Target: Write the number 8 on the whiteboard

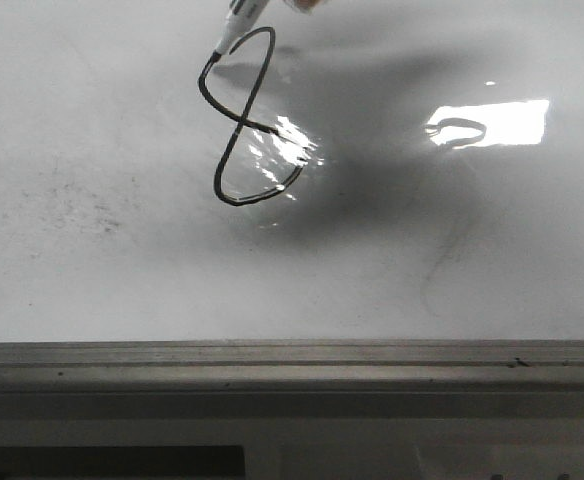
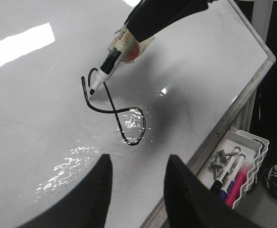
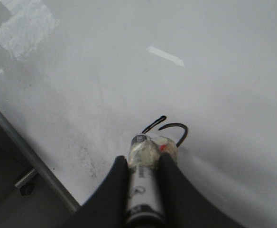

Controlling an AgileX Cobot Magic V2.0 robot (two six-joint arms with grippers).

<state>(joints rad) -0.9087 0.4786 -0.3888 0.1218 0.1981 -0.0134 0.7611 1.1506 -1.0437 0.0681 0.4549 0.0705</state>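
Here, the right gripper [image 3: 145,164] pinches a marker [image 2: 103,73], tip just off the whiteboard [image 1: 92,150] at the unclosed top loop of the 8 [image 1: 247,120]. Glare masks part of the 8's lower loop. The left gripper [image 2: 136,173], cut off, hangs spread near the 8, holding nothing.

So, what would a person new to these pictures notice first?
First the black number 8, slanted on the glossy whiteboard, its top loop not quite closed. Next the marker, tip at that gap, held in the right gripper. The left gripper hangs open above the board, near a tray of markers beside its rail.
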